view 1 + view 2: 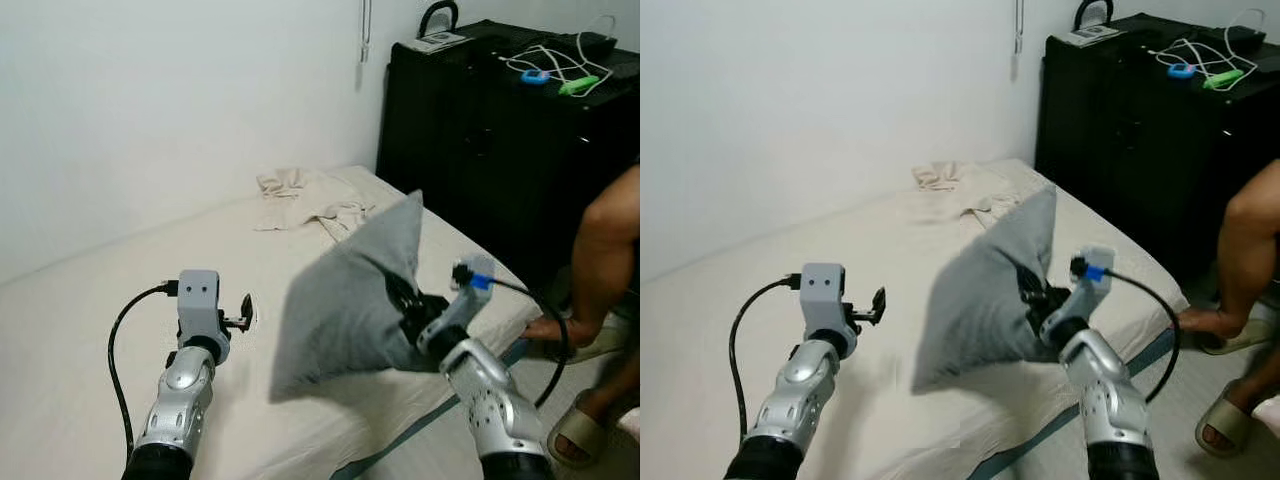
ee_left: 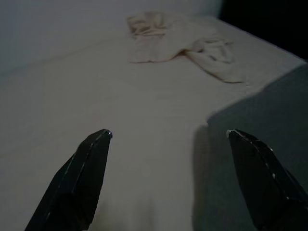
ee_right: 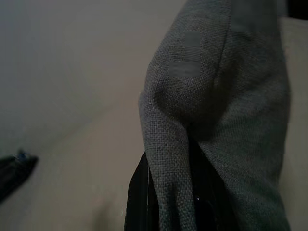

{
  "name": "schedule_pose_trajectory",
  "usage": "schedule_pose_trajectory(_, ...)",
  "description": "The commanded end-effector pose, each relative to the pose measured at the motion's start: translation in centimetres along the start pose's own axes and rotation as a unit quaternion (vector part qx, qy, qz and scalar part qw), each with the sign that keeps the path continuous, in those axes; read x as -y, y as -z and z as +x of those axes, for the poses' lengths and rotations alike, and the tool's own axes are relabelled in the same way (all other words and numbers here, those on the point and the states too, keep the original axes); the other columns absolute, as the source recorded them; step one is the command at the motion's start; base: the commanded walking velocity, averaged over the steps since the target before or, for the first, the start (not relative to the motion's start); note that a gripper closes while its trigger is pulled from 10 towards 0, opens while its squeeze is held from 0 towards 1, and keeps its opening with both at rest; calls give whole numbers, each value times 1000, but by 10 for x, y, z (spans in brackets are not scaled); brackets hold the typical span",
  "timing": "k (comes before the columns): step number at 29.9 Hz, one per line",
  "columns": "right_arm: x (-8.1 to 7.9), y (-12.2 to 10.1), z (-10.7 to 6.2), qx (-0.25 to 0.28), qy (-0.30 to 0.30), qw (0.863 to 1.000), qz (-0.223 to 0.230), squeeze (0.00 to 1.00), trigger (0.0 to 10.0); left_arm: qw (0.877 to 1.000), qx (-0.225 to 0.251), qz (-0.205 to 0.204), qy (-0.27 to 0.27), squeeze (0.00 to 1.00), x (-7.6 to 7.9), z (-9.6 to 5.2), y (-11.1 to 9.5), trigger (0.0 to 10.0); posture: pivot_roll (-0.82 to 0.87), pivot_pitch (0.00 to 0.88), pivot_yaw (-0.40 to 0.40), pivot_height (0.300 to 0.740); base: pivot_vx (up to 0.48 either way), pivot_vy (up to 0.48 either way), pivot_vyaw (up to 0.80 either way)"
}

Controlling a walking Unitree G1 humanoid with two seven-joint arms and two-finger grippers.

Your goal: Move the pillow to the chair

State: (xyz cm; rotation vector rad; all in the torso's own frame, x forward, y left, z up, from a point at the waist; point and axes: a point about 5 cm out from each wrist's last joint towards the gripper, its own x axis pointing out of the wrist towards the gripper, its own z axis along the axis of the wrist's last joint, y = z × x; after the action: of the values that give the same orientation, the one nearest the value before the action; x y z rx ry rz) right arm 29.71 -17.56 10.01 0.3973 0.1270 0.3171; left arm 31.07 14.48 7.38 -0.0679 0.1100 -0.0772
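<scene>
Right gripper point(image 1: 405, 305) jaws clamp the gray pillow point(image 1: 345, 305), its long axis tilted up-right; left gripper point(image 2: 168, 139) jaws spread.

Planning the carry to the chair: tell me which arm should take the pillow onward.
Right. The right pincer is shut on the grey pillow, holding it lifted above the bed. The left pincer is open, beside the pillow and not touching it. A handover looks unnecessary.
</scene>
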Motion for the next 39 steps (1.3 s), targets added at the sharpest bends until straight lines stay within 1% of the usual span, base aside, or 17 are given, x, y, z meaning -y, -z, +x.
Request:
schedule_pose_trajectory(1, -20, -11, 8, 33, -53, 998, -14, 0, 10000, 1000, -2, 7, 1, 0, -3, -4, 4, 10000, -128, 7, 59, 740, 0, 0, 644)
schedule_pose_trajectory(19, -28, -4, 10, 32, -67, 997, -12, 0, 10000, 999, -10, 15, 29, 0, 6, -6, 7, 10000, -121, 8, 62, 740, 0, 0, 648)
schedule_pose_trajectory(29, -28, -3, 10, 30, -68, 997, -13, 0, 10000, 999, -11, 14, 46, 0, 11, -5, 8, 10000, -125, 5, 64, 740, 0, 0, 648)
schedule_pose_trajectory(31, -29, -2, 10, 29, -69, 997, -12, 0, 10000, 998, -9, 18, 55, 0, 15, -6, 7, 10000, -126, 6, 65, 740, 0, -472, 650)
schedule_pose_trajectory(34, -29, -1, 10, 29, -69, 997, -10, 0, 10000, 999, -12, 14, 46, 0, 15, -5, 8, 10000, -129, 10, 67, 740, 0, -170, 648)
schedule_pose_trajectory(39, -28, 0, 9, 29, -66, 997, -11, 0, 10000, 999, -15, 12, 47, 0, 15, -5, 9, 10000, -129, 13, 68, 740, 0, 0, 647)
